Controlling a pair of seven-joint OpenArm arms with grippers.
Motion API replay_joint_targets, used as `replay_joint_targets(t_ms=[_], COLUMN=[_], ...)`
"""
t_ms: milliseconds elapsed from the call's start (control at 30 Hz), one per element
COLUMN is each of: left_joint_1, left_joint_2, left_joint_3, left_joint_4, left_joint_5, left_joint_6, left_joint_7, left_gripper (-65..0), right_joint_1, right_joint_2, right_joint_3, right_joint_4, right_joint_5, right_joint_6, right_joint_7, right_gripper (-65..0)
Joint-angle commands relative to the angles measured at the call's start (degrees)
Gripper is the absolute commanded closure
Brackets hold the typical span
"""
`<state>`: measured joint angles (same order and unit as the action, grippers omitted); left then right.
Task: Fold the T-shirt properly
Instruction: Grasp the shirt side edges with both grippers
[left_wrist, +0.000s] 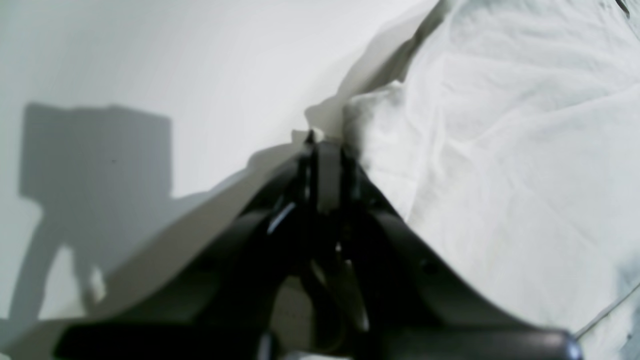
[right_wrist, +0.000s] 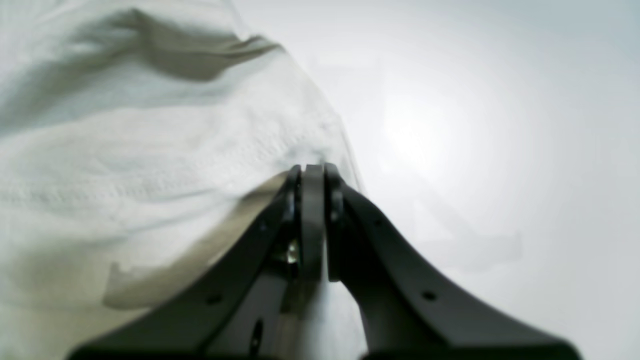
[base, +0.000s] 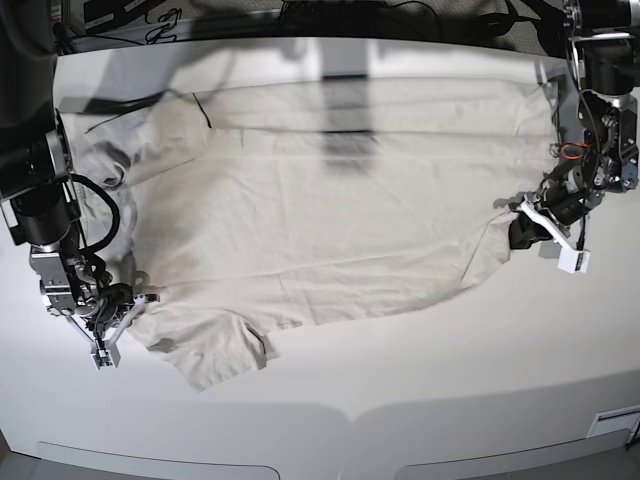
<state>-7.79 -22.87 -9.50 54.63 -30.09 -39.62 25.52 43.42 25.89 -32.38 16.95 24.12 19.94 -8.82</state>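
Folding begun: T-shirt (base: 330, 210) spread nearly flat across white table (base: 400, 400), far side with its sleeve already folded inward lengthwise, near side left to fold. Left gripper (base: 518, 212) pinched on an edge at base view's right, cloth lifted slightly there. Right gripper (base: 128, 312) pressed together on the shoulder by the near sleeve at that view's left (fabric bunched against closed jaws in the wrist view). Pale beige cotton, matte, lightly wrinkled, soft and limp; sleeves wide, neckline toward left.
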Motion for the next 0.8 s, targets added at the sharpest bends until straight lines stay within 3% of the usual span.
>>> replay_joint_targets(t_ms=[0,200,500,767], left_joint_1=[-0.63,-0.61,-0.63,-0.63], left_joint_2=[-0.96,-0.96,-0.96,-0.96], left_joint_3=[-0.26,-0.24,-0.26,-0.26], left_joint_4=[0.76,0.76,0.76,0.76], left_joint_5=[0.02,0.02,0.02,0.02], left_joint_6=[-0.38,-0.38,-0.38,-0.38], left_joint_7=[-0.02,-0.04,-0.07,-1.14], left_gripper=[0.0,0.0,0.0,0.0], right_joint_1=[1.6,1.55,1.11,1.22], right_joint_2=[0.59,0.61,1.92,4.63], right_joint_3=[0.13,0.13,0.13,0.13], right_joint_4=[0.28,0.28,0.28,2.1], right_joint_5=[-0.28,0.9,1.86,9.42], right_joint_6=[-0.2,4.79,5.2,13.42], right_joint_7=[-0.07,-7.39,-15.13,-12.87], right_gripper=[0.0,0.0,0.0,0.0])
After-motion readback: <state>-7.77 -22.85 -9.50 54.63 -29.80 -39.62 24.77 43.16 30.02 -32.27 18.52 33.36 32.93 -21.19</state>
